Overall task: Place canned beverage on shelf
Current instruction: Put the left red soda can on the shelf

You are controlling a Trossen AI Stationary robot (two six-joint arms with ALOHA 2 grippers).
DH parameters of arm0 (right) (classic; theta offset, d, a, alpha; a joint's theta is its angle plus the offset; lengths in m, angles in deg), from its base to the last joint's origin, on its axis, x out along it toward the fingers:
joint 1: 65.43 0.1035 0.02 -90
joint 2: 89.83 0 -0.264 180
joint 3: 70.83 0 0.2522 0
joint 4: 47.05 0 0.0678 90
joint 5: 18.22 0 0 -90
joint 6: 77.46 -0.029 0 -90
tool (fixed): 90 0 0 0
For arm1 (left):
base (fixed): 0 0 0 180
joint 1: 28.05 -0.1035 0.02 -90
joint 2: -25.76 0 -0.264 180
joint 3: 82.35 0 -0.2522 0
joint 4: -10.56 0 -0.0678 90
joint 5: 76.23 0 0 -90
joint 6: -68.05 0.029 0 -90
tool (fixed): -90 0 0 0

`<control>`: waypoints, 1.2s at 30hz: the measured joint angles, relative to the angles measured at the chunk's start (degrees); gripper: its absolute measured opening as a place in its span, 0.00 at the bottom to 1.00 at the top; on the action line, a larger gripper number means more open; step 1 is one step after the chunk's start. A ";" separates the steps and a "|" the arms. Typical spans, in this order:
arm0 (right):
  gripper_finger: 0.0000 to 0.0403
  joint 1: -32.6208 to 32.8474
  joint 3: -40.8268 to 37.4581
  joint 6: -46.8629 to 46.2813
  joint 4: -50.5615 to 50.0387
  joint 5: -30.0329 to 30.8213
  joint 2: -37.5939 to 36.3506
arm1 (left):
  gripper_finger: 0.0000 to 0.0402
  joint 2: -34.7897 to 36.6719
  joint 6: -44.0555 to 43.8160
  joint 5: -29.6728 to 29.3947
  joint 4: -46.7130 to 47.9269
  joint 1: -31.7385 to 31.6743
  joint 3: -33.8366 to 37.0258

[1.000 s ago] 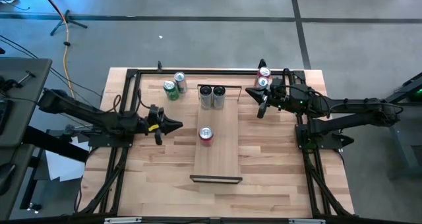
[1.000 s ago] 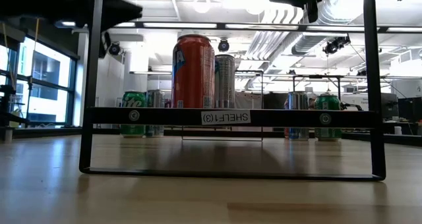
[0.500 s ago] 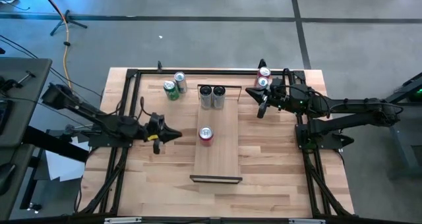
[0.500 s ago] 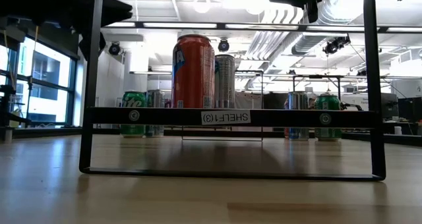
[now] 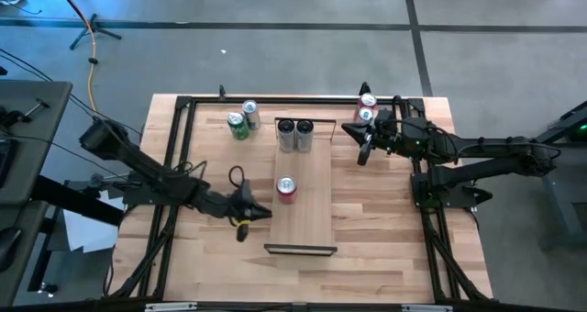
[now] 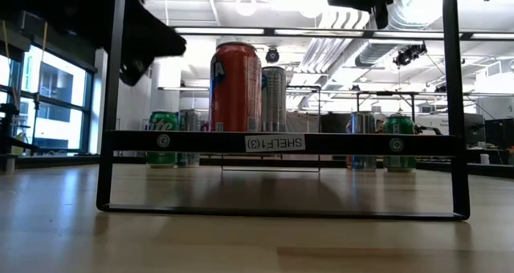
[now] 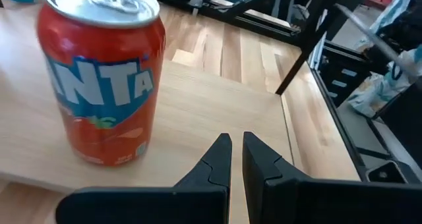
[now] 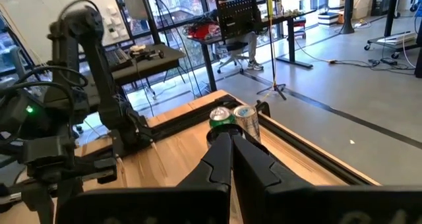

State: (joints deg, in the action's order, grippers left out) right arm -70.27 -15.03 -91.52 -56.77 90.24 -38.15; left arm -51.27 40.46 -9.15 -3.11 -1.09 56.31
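An orange Fanta can point(image 5: 286, 189) point(image 7: 99, 72) stands upright on its base on the shelf point(image 5: 303, 225), a long pale board with dark end frames. Two silver cans point(image 5: 294, 133) stand at the shelf's far end. My left gripper point(image 5: 266, 213) point(image 7: 236, 148) is shut at the shelf's left edge. It sits nearer the table's front edge than the orange can and touches nothing. My right gripper point(image 5: 347, 128) point(image 8: 231, 145) hangs shut and empty above the table, right of the shelf's far end.
A green can point(image 5: 238, 125) and a silver can point(image 5: 250, 113) stand on the table at the far left. Two more cans point(image 5: 367, 107) stand at the far right beside the right arm. A dark metal frame point(image 5: 174, 156) runs around the tabletop.
My left gripper has swung toward the table's near edge and a little to the right. It has sunk slightly, rolled, and come up against the shelf's left side. It has stayed shut. The cans and the right arm have kept still.
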 joint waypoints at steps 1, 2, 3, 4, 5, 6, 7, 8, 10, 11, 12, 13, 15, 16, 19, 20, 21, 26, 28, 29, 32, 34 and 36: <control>0.00 0.00 0.00 0.00 -0.41 0.00 0.00 | 0.00 -1.22 -0.23 -0.14 -1.32 0.00 -0.02; 0.00 0.00 0.00 0.00 -0.77 0.00 0.00 | 0.00 -2.39 -0.24 -0.27 -2.71 -0.06 -0.02; 0.00 0.00 0.00 0.00 -1.08 0.00 0.00 | 0.00 -3.42 -0.25 -0.47 -4.07 -0.19 -0.04; 0.00 0.00 0.00 0.00 -1.43 0.00 0.00 | 0.00 -4.45 -0.35 -0.57 -5.24 -0.37 -0.04; 0.00 0.00 0.00 -0.01 -1.76 0.00 0.00 | 0.00 -5.43 -0.67 -0.59 -6.34 -0.57 -0.07; 0.00 0.00 0.00 0.00 -1.89 0.00 0.01 | 0.00 -6.37 -0.75 -0.59 -7.18 -0.84 -0.09; 0.00 0.00 0.00 0.00 -1.89 0.00 0.00 | 0.00 -7.24 -0.85 -0.65 -8.05 -1.18 -0.09; 0.00 0.00 0.00 0.00 -1.85 0.00 0.00 | 0.00 -8.13 -1.04 -0.72 -8.92 -1.44 -0.09; 0.00 0.00 0.00 0.00 -1.83 0.00 0.00 | 0.00 -9.68 -2.20 -1.75 -9.20 -1.97 -0.63; 0.00 0.00 0.00 0.00 -1.74 0.00 0.00 | 0.00 -10.57 -2.58 -2.56 -8.98 -2.15 -1.34; 0.00 0.00 0.00 0.00 -1.72 0.00 0.00 | 0.00 -11.29 -2.59 -3.48 -8.80 -2.25 -2.08; 0.00 0.00 0.00 0.00 -1.72 0.00 0.00 | 0.00 -11.99 -2.31 -4.35 -8.63 -2.25 -2.86; 0.00 0.00 0.00 0.00 -1.72 0.00 0.00 | 0.00 -13.63 -1.36 -6.17 -8.11 -2.25 -4.89; 0.00 0.00 0.00 0.00 -1.70 0.00 0.00 | 0.00 -14.37 -0.89 -7.16 -7.84 -2.25 -5.82; 0.00 0.00 0.00 0.00 -1.71 0.00 0.00 | 0.00 -16.76 -0.83 -9.77 -6.73 -2.31 -8.73; 0.00 0.00 0.00 0.00 -1.69 0.00 0.00 | 0.00 -17.40 -0.83 -10.44 -6.34 -2.29 -9.46; 0.00 0.00 0.00 0.00 -1.69 0.00 0.00 | 0.00 -18.12 -0.83 -11.02 -6.07 -2.30 -10.20; 0.00 0.00 0.00 0.00 -1.72 0.00 0.02 | 0.00 -20.82 -3.39 -16.45 -5.19 -2.31 -12.65; 0.00 0.00 0.00 0.00 -1.70 0.00 0.00 | 0.00 -21.06 -3.82 -17.96 -5.05 -2.31 -13.08; 0.00 0.00 0.00 0.00 -1.74 0.00 0.02 | 0.00 -21.05 -3.86 -18.30 -5.07 -2.35 -13.27; 0.00 0.00 0.00 0.00 -1.72 0.00 0.00 | 0.00 -21.01 -5.20 -19.34 -5.08 -2.90 -13.35; 0.00 0.00 0.00 0.00 -1.72 0.00 0.00 | 0.00 -21.01 -6.82 -20.58 -5.08 -3.32 -13.34; 0.00 0.00 0.00 0.00 -1.73 0.00 0.01 | 0.00 -21.01 -8.15 -21.55 -5.04 -3.93 -13.33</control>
State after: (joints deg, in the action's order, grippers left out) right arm -70.27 -15.03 -91.52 -58.50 90.24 -38.13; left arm -72.28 32.30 -30.70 -8.15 -5.02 42.98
